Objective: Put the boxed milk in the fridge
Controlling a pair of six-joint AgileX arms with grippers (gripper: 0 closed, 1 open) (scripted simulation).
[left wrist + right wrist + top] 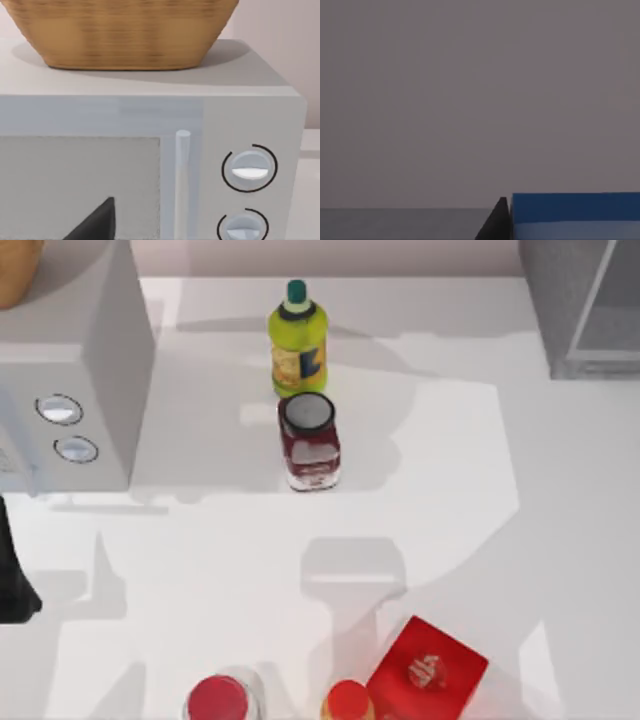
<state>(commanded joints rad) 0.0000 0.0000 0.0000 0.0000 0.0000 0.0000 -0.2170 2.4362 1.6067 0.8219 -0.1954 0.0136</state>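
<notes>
Our right gripper point(496, 224) shows as a dark, matte wedge touching the side of the boxed milk point(575, 215). We cannot tell how wide it stands or whether it is holding the carton. The milk is a hard-edged box. It has a saturated blue upper face with a paler blue-white band below it, and the line between them runs level, so the carton looks upright. So little of it shows that we cannot judge its long axis. Behind it is a flat, featureless grey surface.

Our left gripper point(97, 222) is another dark wedge, low in front of the microwave point(250, 120), a smooth grey box with two round knobs, a slim bar handle and a woven basket point(125, 35) on its roof. We cannot tell its state either.

On the glossy white table point(560, 540), the fridge point(560, 300) is at the far right, with plain grey walls and a pale door panel. In the middle a yellow-green bottle point(298, 345) stands just beyond a dark red jar point(310, 445). At the near edge are a flat red box point(428, 670), a red-lidded jar point(220, 702) and an orange cap point(347, 702).
</notes>
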